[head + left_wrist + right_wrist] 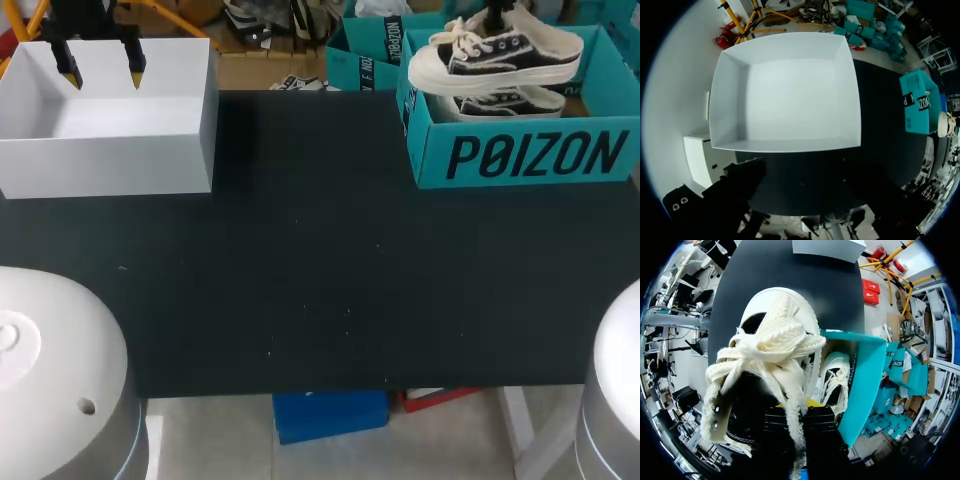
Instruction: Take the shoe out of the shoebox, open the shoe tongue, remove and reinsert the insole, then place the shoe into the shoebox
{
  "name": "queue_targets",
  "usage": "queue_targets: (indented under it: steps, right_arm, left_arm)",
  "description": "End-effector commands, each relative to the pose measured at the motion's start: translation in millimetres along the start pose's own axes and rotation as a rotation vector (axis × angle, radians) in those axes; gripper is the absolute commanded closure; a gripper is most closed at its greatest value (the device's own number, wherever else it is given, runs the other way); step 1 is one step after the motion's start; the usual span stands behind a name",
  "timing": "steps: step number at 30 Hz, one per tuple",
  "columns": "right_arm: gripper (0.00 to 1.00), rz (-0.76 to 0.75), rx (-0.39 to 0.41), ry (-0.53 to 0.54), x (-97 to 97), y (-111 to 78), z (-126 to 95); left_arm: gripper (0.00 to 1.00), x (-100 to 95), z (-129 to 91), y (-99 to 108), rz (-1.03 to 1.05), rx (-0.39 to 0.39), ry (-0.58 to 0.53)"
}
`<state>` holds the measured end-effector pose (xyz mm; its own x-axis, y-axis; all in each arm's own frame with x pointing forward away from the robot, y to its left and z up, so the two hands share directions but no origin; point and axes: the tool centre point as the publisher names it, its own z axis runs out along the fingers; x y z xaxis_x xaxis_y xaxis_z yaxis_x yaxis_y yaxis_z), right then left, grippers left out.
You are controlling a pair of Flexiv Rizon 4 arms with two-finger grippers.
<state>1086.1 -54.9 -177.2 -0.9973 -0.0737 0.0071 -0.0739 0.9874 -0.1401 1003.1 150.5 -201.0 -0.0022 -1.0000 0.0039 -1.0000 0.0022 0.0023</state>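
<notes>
A black canvas shoe (500, 55) with a white sole and white laces hangs level above the teal shoebox (520, 150) at the far right. My right gripper (496, 18) comes down onto its top and is shut on the shoe. In the right wrist view the shoe (765, 370) fills the space ahead of my right gripper (807, 404), with the laces draped over the fingers. A second matching shoe (832, 380) lies inside the shoebox (865, 375). My left gripper (103, 70) hangs open over the white box (110, 140) at the far left, holding nothing.
The white box (785, 90) is open-topped, with nothing inside it. More teal boxes (365, 55) stand behind the shoebox at the table's far edge. The black tabletop (320, 270) stretches between the two boxes.
</notes>
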Motion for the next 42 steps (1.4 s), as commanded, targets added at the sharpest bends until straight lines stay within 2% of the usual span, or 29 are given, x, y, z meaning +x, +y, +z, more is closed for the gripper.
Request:
queue_targets:
  steps: [1,12,18,25,30,35,42]
  right_arm:
    - [1.00,0.001,0.056,-0.064,32.5,27.2,-20.5]
    - [1.00,-0.039,0.070,-0.109,101.5,111.8,-41.4]
    - [1.00,-0.023,0.051,-0.109,117.1,167.8,-36.3]
    - [1.00,0.021,0.011,-0.097,122.8,244.3,3.6]
    - [1.00,0.048,-0.027,-0.079,126.8,285.6,35.2]
    - [1.00,0.062,-0.057,-0.059,135.0,310.4,62.4]
    - [1.00,0.059,-0.077,-0.049,145.5,326.7,88.0]
  left_arm:
    - [0.00,0.4,-0.8,1.0,-0.001,-0.001,-0.003]
    - [0.00,0.4,-0.8,1.0,-0.001,-0.001,-0.003]
    - [0.00,0.4,-0.8,1.0,-0.001,-0.001,-0.003]
    - [0.00,0.4,-0.8,1.0,-0.001,-0.001,-0.003]
    - [0.00,0.4,-0.8,1.0,-0.001,-0.001,-0.003]
    - [0.00,0.4,-0.8,1.0,-0.001,-0.001,-0.003]
    - [0.00,0.4,-0.8,1.0,-0.001,-0.001,-0.003]
